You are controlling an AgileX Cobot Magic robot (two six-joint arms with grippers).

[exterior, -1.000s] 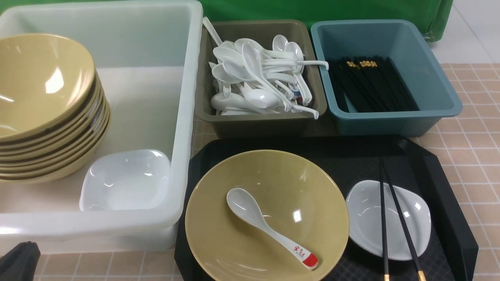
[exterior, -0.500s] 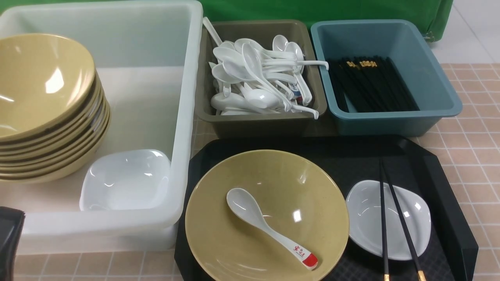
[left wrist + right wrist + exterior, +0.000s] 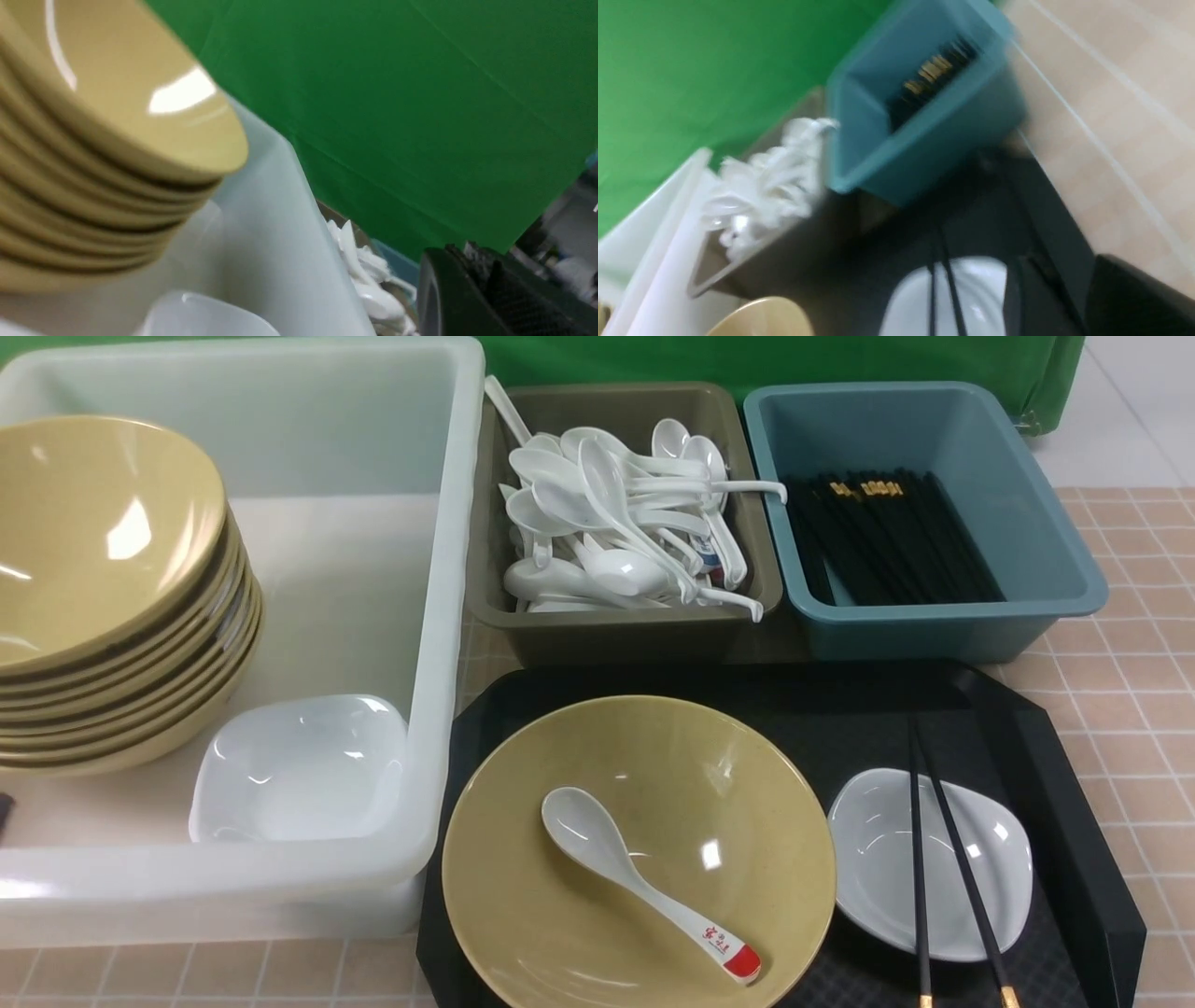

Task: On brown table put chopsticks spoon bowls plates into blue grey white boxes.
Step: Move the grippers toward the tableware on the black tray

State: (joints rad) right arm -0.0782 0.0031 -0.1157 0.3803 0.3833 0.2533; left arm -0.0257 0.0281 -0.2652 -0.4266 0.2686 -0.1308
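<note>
Lower centre of the front view: spoon (image 3: pixel 597 840) resting in the tan bowl (image 3: pixel 709 784) on the black tray (image 3: pixel 840 709). Lower right: chopsticks (image 3: pixel 918 877) lying across the white plate (image 3: pixel 868 859). Left gripper (image 3: pixel 472 280), jaws closed; right gripper (image 3: pixel 1087 284) blurred, jaws partly open.
</note>
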